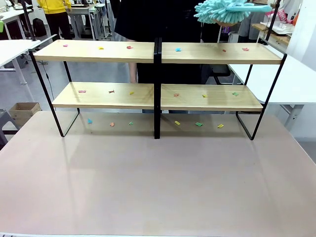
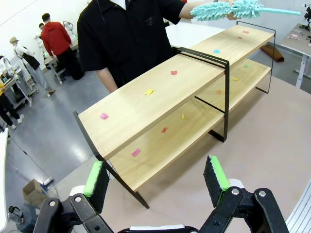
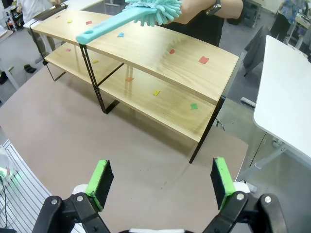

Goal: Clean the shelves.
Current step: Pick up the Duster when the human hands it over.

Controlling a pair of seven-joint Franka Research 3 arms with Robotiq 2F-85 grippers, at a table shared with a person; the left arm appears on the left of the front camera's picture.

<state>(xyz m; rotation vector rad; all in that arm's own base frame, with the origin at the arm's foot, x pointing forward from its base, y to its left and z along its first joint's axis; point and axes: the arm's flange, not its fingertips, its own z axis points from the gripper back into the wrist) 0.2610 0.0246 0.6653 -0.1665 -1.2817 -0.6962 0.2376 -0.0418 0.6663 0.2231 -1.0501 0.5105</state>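
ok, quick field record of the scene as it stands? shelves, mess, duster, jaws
shelves: two tiers, standing at the far side of the table
scraps: small coloured bits scattered on both tiers and on the table beneath
duster: teal, held by the person above the right end of the top tier
left jaws: open, empty, over the table
right jaws: open, empty, over the table
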